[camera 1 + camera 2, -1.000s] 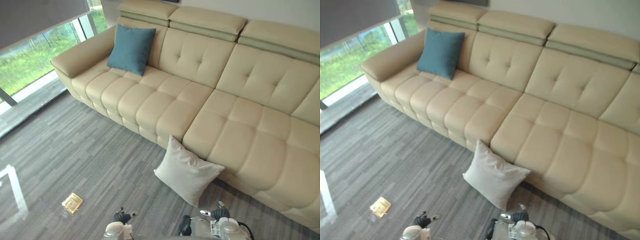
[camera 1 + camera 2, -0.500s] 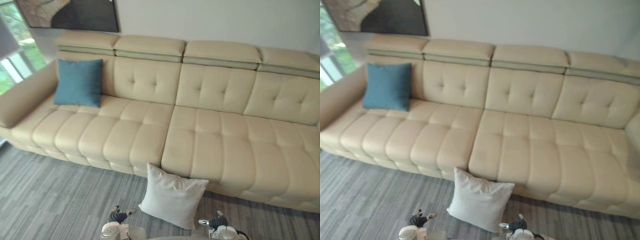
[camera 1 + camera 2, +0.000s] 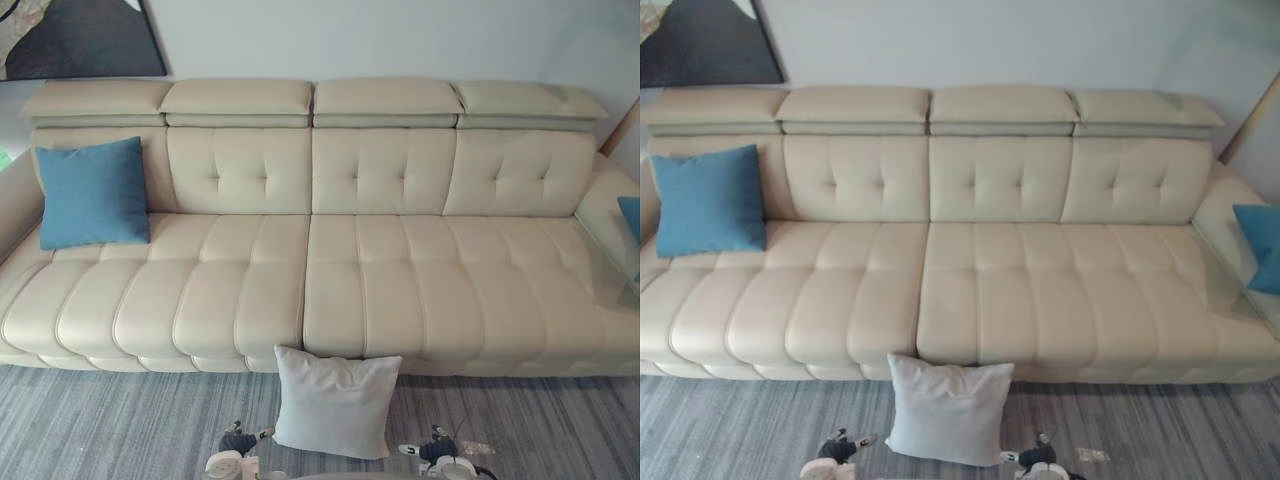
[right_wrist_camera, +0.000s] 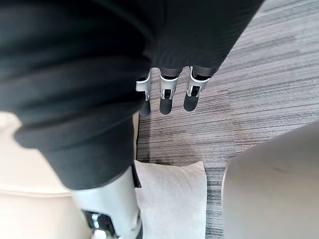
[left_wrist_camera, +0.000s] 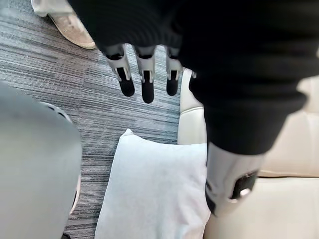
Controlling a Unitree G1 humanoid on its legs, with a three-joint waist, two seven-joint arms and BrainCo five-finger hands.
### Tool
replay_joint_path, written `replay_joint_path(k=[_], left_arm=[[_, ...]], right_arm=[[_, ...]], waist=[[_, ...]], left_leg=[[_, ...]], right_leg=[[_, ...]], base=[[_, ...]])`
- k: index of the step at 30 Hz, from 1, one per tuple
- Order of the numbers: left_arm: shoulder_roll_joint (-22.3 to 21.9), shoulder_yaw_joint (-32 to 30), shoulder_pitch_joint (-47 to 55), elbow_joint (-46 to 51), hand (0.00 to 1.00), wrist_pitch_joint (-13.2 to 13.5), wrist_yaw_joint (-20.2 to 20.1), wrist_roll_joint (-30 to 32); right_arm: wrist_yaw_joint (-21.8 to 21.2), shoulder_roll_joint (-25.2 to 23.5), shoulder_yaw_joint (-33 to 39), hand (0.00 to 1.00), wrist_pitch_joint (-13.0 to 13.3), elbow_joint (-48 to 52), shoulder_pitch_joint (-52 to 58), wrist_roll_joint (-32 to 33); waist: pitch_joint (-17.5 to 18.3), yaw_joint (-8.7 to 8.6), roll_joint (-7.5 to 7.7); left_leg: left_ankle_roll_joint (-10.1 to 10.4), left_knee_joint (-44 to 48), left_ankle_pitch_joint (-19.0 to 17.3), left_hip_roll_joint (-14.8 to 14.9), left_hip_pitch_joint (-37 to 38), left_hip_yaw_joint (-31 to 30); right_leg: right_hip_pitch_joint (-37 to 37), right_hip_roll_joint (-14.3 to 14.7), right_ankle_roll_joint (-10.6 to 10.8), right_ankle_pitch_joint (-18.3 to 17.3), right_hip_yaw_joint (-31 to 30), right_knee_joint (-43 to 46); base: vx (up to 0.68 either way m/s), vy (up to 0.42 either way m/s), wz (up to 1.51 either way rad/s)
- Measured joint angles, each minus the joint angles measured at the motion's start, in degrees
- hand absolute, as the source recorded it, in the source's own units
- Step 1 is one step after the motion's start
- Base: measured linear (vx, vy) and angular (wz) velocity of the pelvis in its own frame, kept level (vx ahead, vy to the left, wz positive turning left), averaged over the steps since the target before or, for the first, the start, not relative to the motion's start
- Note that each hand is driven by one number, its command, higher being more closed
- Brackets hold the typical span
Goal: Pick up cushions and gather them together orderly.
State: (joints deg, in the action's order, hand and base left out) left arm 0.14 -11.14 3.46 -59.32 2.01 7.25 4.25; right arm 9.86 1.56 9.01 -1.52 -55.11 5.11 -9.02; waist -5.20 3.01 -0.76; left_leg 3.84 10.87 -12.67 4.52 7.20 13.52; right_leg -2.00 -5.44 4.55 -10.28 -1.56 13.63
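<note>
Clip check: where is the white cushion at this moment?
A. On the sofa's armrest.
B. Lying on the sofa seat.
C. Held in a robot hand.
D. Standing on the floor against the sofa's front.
D: the white cushion stands on the grey floor, leaning on the front of the sofa; the left robot hand and the right robot hand are open and hold nothing.

1. The cream sofa (image 3: 400, 290) carries a blue cushion (image 3: 92, 193) upright at its left end, against the backrest, and a second blue cushion (image 3: 1262, 245) at its right end.
2. On the grey floor (image 3: 100, 420), a white cushion (image 3: 333, 400) leans against the sofa's front edge, near its middle.
</note>
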Motion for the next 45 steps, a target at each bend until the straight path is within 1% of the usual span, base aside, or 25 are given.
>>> replay_joint_path(k=[3,4,5,6,7,8,9,10,11,12,13,14,15,16,17,19,20,21,22,25,28,34,38,41,45], left_arm=[[0.20,1.01,-0.14,0.21,0.00,0.13,0.28,-0.96],[0.33,1.01,-0.88,0.25,0.00,0.10,0.36,-1.13],[0.41,1.01,-1.16,0.30,0.00,0.11,0.38,-1.14],[0.86,1.14,-2.67,0.34,0.00,0.08,0.60,-1.82],[1.39,1.33,-5.07,0.74,0.00,0.05,1.46,-2.73],[1.57,1.64,-6.26,1.57,0.00,0.03,1.69,-3.20],[1.67,1.83,-8.22,3.03,0.00,0.05,2.18,-3.84],[1.67,2.20,-9.96,4.17,0.00,0.06,2.85,-5.19],[1.77,2.32,-11.00,4.75,0.00,0.07,2.88,-5.64],[2.39,2.42,-12.96,6.02,0.00,0.11,3.13,-6.10],[3.15,3.02,-14.77,7.69,0.00,0.14,4.16,-7.16],[3.65,3.41,-15.86,8.87,0.00,0.22,4.42,-7.58],[4.75,3.54,-18.55,11.00,0.00,0.57,5.22,-8.59],[5.99,3.55,-21.22,12.48,0.00,0.89,5.63,-9.68],[6.59,3.53,-22.81,13.07,0.00,1.11,6.19,-10.12],[8.37,3.38,-28.68,13.54,0.00,1.54,7.37,-11.43],[9.05,3.08,-31.66,13.82,0.00,1.57,7.89,-12.18],[9.39,3.15,-32.78,13.81,0.00,1.56,7.98,-12.30],[9.89,3.09,-35.60,13.83,0.00,1.57,8.68,-12.37],[10.53,3.10,-41.56,13.99,0.00,1.56,9.09,-13.35],[10.50,3.20,-44.89,14.37,0.00,1.56,9.45,-13.41],[10.06,3.76,-48.42,14.93,0.00,1.56,10.22,-13.43],[8.86,4.02,-47.70,15.57,0.00,1.56,11.01,-13.40],[7.32,5.05,-46.53,15.98,0.00,1.56,11.40,-13.38],[5.08,7.98,-42.42,16.13,0.00,1.56,11.40,-13.26]], right_arm=[[0.23,0.65,-0.08,0.00,-0.03,-0.15,-0.27,0.09],[0.29,0.78,-0.23,0.00,-0.01,-0.35,-1.02,0.17],[0.31,0.78,-0.24,0.00,0.00,-0.35,-1.51,0.20],[0.49,0.72,-0.34,0.00,0.07,-0.05,-3.02,0.83],[1.01,0.94,-0.27,0.00,0.23,0.26,-4.53,1.84],[1.30,1.06,-0.24,0.00,0.25,0.33,-5.91,2.39],[1.73,1.53,-0.24,0.00,0.25,0.68,-7.56,2.98],[2.38,1.96,-0.21,0.00,0.23,1.97,-8.28,4.34],[2.52,2.21,-0.21,0.00,0.25,2.90,-9.23,4.75],[2.63,2.68,-0.22,0.00,0.26,4.70,-10.33,5.43],[2.99,3.37,-0.18,0.00,0.38,7.02,-10.80,6.40],[3.40,3.75,-0.11,0.00,0.50,8.22,-11.28,6.90],[4.36,4.30,0.24,0.00,0.72,9.90,-13.51,7.88],[5.12,4.72,1.24,0.00,0.76,11.53,-16.29,9.21],[5.44,4.87,1.74,0.00,1.04,11.94,-17.89,9.37],[7.07,5.89,2.18,0.00,1.25,11.98,-24.36,11.55],[7.71,6.03,2.52,0.00,1.29,12.03,-28.15,12.10],[7.97,6.05,2.70,0.00,1.29,12.05,-29.74,12.50],[8.69,6.12,3.06,0.00,1.36,12.18,-33.72,13.06],[10.04,6.51,4.02,0.00,1.59,13.91,-41.61,14.11],[11.18,7.49,4.01,0.00,1.81,13.87,-46.97,14.79],[11.95,7.46,3.56,0.00,1.94,13.85,-50.62,15.28],[12.85,6.76,1.32,0.00,1.93,13.84,-49.66,15.79],[13.15,5.03,0.83,0.00,2.00,13.89,-48.16,15.73],[13.16,2.99,-0.77,0.00,2.03,14.44,-43.07,15.21]], waist=[[-0.40,0.25,0.24],[-1.15,0.35,-0.21],[-1.49,0.35,0.13],[-2.84,0.26,0.12],[-5.20,0.24,0.58],[-6.89,0.27,1.01],[-8.72,0.06,1.26],[-9.43,0.12,1.28],[-10.74,0.21,1.30],[-13.09,-0.11,1.54],[-13.36,-0.52,1.69],[-13.49,-0.56,1.84],[-14.40,-0.64,2.21],[-15.37,-0.77,2.43],[-15.79,-0.86,2.45],[-17.80,-0.98,2.51],[-18.06,-1.00,2.39],[-18.28,-1.05,2.41],[-19.66,-1.07,2.38],[-21.92,-1.09,2.58],[-22.82,-1.10,2.62],[-23.66,-1.16,2.69],[-23.66,-1.27,2.69],[-23.65,-1.45,2.70],[-23.53,-1.80,2.79]], left_leg=[[0.14,-0.39,0.50,0.25,-0.63,-0.29],[0.18,0.40,0.60,0.42,-2.39,-0.03],[0.18,0.92,0.60,0.50,-3.34,0.03],[0.17,3.66,0.58,0.70,-7.00,0.13],[0.05,6.96,-0.04,0.99,-11.29,0.09],[-0.14,9.18,-0.50,1.09,-13.61,0.05],[-0.30,14.22,-1.42,1.75,-19.41,-0.17],[-0.37,17.95,-2.68,2.49,-24.43,-0.39],[-0.23,19.44,-3.47,3.11,-25.57,-0.49],[-0.45,22.24,-4.17,3.36,-27.71,-1.10],[-0.24,25.60,-4.79,3.94,-31.94,-1.68],[-0.63,27.18,-5.35,4.11,-34.41,-1.96],[-0.77,29.92,-5.70,4.43,-38.84,-2.27],[-0.80,32.46,-5.75,4.91,-43.27,-2.56],[-0.79,33.67,-5.83,5.05,-45.71,-2.85],[-0.92,37.44,-5.91,5.73,-52.87,-3.44],[-0.90,39.57,-5.92,6.13,-57.34,-3.96],[-0.79,40.43,-5.85,6.23,-58.95,-4.16],[-0.74,42.37,-5.81,6.52,-62.27,-4.63],[-0.78,44.95,-5.82,7.12,-68.82,-5.04],[-0.80,46.46,-5.83,7.45,-73.15,-5.34],[-0.78,48.54,-5.82,7.81,-77.91,-6.46],[-0.77,48.91,-5.81,7.91,-77.93,-6.56],[-0.61,49.00,-5.71,7.93,-77.56,-6.90],[-0.34,47.60,-5.42,7.76,-73.82,-7.31]], right_leg=[[0.99,-0.13,-0.06,0.03,1.31,0.49],[3.33,-0.17,-0.06,0.02,1.56,2.38],[4.41,-0.18,-0.07,0.01,1.75,3.39],[8.98,-0.57,-0.11,-0.01,3.07,6.82],[12.67,-0.99,-0.53,-0.42,4.02,9.33],[14.56,-1.26,-1.02,-1.12,4.26,10.47],[19.84,-1.31,-1.13,-1.40,4.39,13.78],[24.33,-0.88,-1.62,-1.84,4.35,16.28],[25.39,-0.72,-1.70,-2.18,4.39,17.28],[27.35,-0.67,-1.98,-2.67,4.39,19.59],[31.26,-0.67,-2.23,-3.41,4.60,22.41],[33.62,-0.67,-2.03,-3.91,4.63,23.89],[38.01,-0.81,-2.65,-4.33,4.62,26.60],[42.34,-0.87,-2.70,-4.34,4.71,28.87],[44.68,-0.89,-2.72,-4.34,4.73,30.00],[51.69,-1.13,-3.13,-4.45,4.78,33.76],[55.96,-0.99,-3.24,-4.49,4.86,35.61],[57.52,-0.96,-3.38,-4.43,4.85,36.32],[60.61,-0.89,-3.98,-4.08,4.81,38.11],[67.02,-0.68,-4.20,-3.92,4.77,40.33],[71.18,-0.53,-4.20,-3.92,4.78,41.62],[75.45,-0.56,-4.16,-3.95,5.61,43.62],[75.54,-0.56,-4.07,-4.01,5.69,44.08],[74.94,-0.56,-4.11,-3.98,6.02,44.07],[70.92,-0.56,-4.17,-3.97,6.60,42.89]], base=[[-0.07,-0.036,0.09],[-0.14,-0.054,-0.05],[-0.17,-0.056,-0.15],[-0.20,-0.068,-0.10],[-0.21,-0.075,-0.07],[-0.27,-0.083,-0.03],[-0.33,-0.073,-0.06],[-0.32,-0.068,-0.10],[-0.25,-0.054,-0.11],[-0.25,-0.060,-0.03],[-0.23,-0.059,0.03],[-0.20,-0.052,0.09],[-0.18,-0.065,0.05],[-0.16,-0.054,0.04],[-0.18,-0.069,0.07],[-0.18,-0.072,0.09],[-0.14,-0.063,0.05],[-0.07,-0.037,0.02],[-0.05,-0.033,0.03],[-0.01,-0.009,0.01],[-0.01,-0.006,-0.01],[-0.04,-0.028,0.02],[-0.06,-0.018,0.00],[-0.06,-0.007,0.01],[-0.04,-0.008,0.04]])
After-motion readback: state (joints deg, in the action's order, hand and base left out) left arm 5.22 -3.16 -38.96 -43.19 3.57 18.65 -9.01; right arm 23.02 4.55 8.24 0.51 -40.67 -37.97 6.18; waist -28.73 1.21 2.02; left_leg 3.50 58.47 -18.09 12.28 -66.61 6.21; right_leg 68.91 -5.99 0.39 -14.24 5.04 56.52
